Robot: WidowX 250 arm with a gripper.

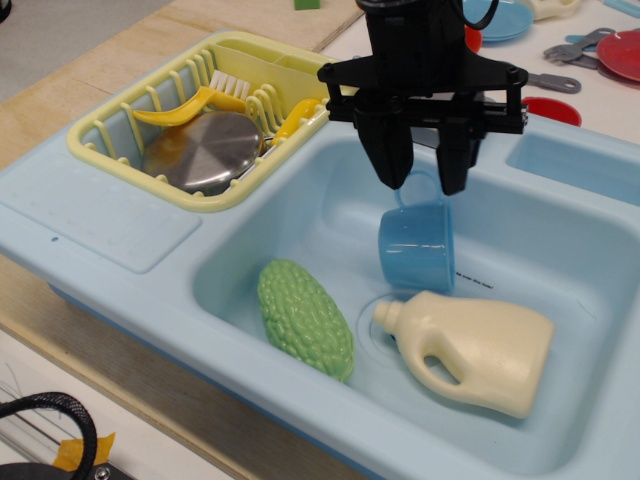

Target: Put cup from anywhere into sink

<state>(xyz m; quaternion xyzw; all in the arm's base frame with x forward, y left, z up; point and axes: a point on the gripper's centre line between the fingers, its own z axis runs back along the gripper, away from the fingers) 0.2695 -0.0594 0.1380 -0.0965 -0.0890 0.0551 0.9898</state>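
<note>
Observation.image, the only view, shows one blue cup, one sink, one green bumpy vegetable, one cream bottle, one yellow rack with one metal lid and one yellow brush in it. Toward the far right corner of the tabletop lie two red pieces, one blue plate and two grey utensils, partly cut off or hidden. The claw hangs over the middle of the sink with its two black fingers spread apart; their tips stand on either side of the cup's handle, and no grip on the cup shows, though whether a tip touches the handle cannot be told. The cup is medium blue, round and tapered, with a paler band at the rim and a thin loop handle at its top between the fingers. It sits inside the basin, tipped on its side, near the back wall, just above the bottle's neck and right of the vegetable. The bottle lies on its side on the basin floor.
</note>
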